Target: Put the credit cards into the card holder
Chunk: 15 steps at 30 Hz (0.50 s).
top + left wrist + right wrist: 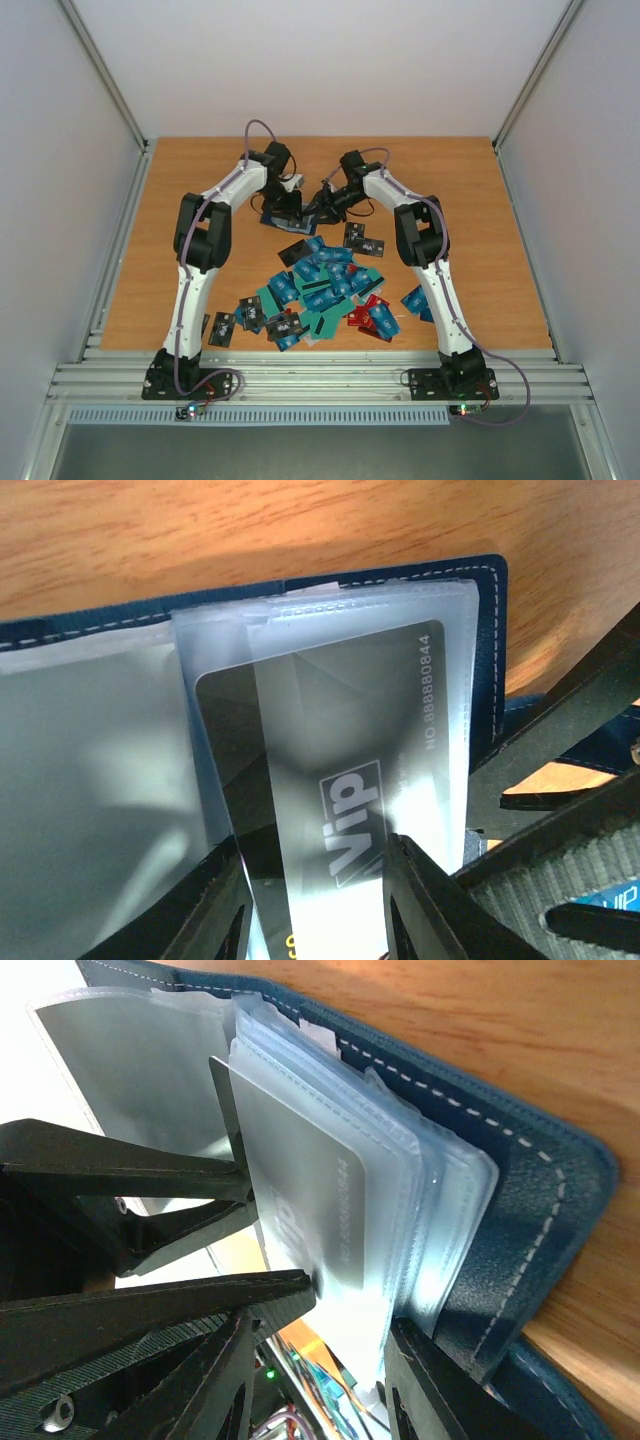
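The card holder (276,221) lies open at the table's middle back, navy cover (490,610) underneath and clear sleeves (440,1210) fanned out. A black VIP credit card (340,710) sits partly inside one sleeve, and my left gripper (320,905) is part open over it. My right gripper (325,1385) straddles the sleeves' lower edge with its jaws apart. One jaw rests by the cover (520,1230); the other stands clear of the sleeves. The remaining credit cards (320,285), blue, teal, black and red, lie heaped nearer the arm bases.
Both arms (300,205) meet tip to tip over the holder. Two black cards (362,240) lie just right of it. Loose cards (222,328) reach toward the front edge. Frame posts and white walls ring the wooden table (480,200).
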### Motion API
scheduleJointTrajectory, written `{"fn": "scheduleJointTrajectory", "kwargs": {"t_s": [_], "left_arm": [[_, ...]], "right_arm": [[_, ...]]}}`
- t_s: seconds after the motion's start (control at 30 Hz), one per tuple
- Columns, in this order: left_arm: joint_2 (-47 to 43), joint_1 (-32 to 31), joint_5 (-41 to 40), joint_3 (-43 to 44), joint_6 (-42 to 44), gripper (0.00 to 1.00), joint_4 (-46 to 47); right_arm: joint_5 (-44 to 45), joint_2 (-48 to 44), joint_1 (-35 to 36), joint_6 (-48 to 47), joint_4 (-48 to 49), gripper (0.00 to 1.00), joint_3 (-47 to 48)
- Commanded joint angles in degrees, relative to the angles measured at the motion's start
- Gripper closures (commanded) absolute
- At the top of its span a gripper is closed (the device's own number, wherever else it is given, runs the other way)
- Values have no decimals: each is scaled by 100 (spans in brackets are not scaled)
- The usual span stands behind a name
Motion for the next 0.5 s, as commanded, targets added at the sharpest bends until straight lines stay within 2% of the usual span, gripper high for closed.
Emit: {"fn": "scheduleJointTrajectory", "kwargs": {"t_s": [0.0, 0.27, 0.47], "left_arm": [[271, -344, 337, 270, 157, 62, 394], [250, -524, -396, 482, -9, 59, 303], [179, -590, -317, 462, -27, 54, 407]], "right_arm": [[417, 384, 69, 29, -29, 62, 17], [450, 399, 69, -1, -143, 62, 101], [501, 424, 69, -56, -382, 62, 288]]}}
